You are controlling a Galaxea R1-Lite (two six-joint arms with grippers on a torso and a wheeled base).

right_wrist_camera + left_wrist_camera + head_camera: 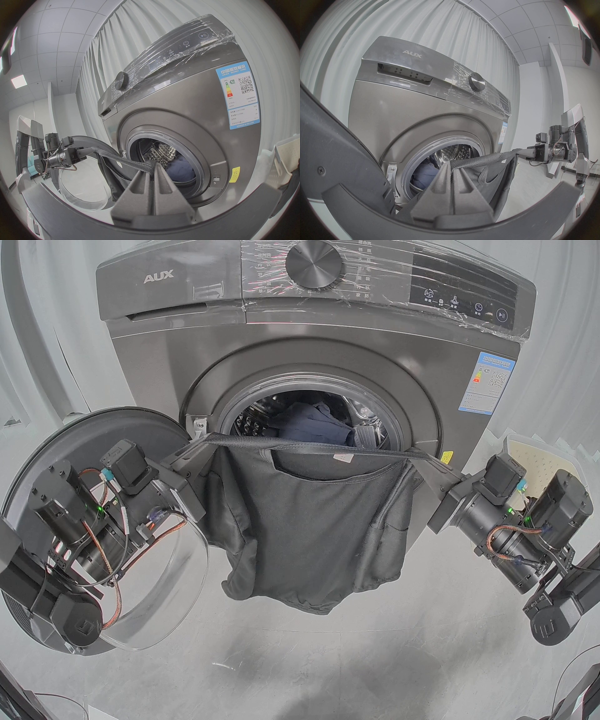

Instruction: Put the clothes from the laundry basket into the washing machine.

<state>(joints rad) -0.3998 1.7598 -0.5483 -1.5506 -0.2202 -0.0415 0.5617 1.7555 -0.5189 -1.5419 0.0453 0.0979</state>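
A dark grey garment (306,521) hangs stretched between my two grippers, right in front of the washing machine's (312,346) round opening. My left gripper (201,446) is shut on its left top edge, my right gripper (426,460) shut on its right top edge. The cloth's top hem runs taut across the drum mouth, and the rest drapes down over the machine's front. A dark blue garment (310,422) lies inside the drum. From the left wrist, the grey garment (484,172) runs to the right gripper (522,152). From the right wrist, the grey garment (120,168) runs to the left gripper (90,151).
The machine's door (94,446) stands swung open to the left, behind my left arm. A white laundry basket (540,459) sits on the floor at the right, beside the machine. Pale grey floor (325,659) spreads in front; curtains hang behind.
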